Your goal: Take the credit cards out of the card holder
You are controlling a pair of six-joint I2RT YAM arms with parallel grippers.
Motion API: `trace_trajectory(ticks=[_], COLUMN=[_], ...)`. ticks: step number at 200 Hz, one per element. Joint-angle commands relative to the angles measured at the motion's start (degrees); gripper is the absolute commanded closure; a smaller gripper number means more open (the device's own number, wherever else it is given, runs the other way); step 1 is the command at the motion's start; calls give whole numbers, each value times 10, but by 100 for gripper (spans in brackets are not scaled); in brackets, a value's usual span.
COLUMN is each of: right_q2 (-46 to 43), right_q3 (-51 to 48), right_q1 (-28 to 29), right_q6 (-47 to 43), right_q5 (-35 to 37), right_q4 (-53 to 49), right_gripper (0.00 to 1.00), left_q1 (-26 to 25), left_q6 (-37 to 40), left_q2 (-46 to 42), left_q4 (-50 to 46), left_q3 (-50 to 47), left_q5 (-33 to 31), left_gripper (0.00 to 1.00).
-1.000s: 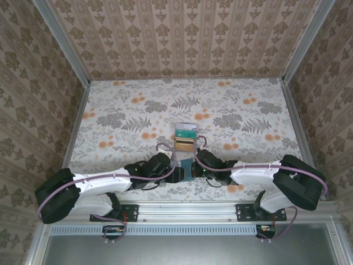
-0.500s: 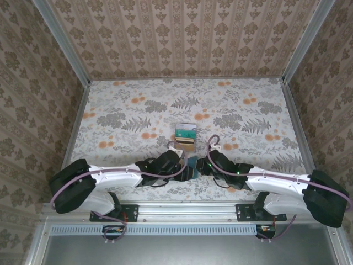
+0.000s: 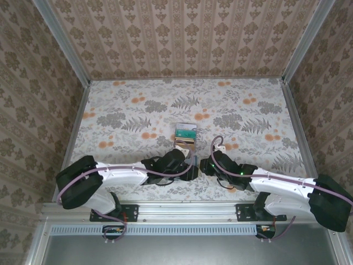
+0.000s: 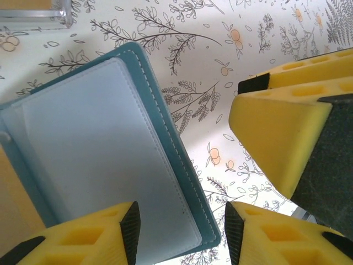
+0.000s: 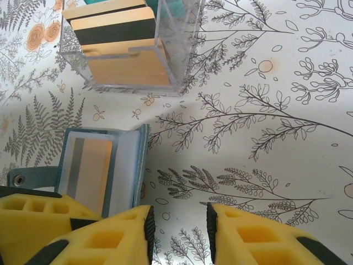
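Now — left gripper [image 4: 181,223]: jaws apart over card holder [image 4: 99,154] edge | right gripper [image 5: 180,218]: jaws slightly apart beside it

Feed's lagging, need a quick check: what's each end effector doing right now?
Left end effector: open, at the card holder's edge.
Right end effector: open, empty.

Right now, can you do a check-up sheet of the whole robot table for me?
Surface: flowery table cover.
Job's things: card holder lies open, one tan card in its pocket; more credit cards sit in a clear box beyond it.
Clutter: nothing seen.
Grippers: left gripper open, holder's edge between its jaws; right gripper open, over bare table.
Cables: purple cable along each arm.
Surroundings: patterned walls, metal frame.
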Motion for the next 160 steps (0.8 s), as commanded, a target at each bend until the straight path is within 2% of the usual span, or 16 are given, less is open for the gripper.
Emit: trace_trajectory(ticks=[1, 40, 77, 101, 160], right_q2=[-10, 0, 14, 28, 159], right_q3=[-1, 21, 54, 77, 140], right_q1=[-2, -2, 3, 10, 31], right_q6=[-18, -32, -47, -54, -49], right_q5=[-7, -30, -58, -71, -131], right_q4=[-2, 4, -2, 0, 27], right_gripper=[66, 66, 68, 71, 75], left_q1=[12, 30, 68, 92, 99], left_q6=[9, 8, 1, 0, 1], left_q2=[-39, -80, -130, -160, -164], left_q4=[-28, -59, -107, -114, -86], left_q3=[-15, -39, -71, -98, -119], left_q5=[-22, -41, -62, -63, -53], left_gripper=[53, 55, 69, 71, 77])
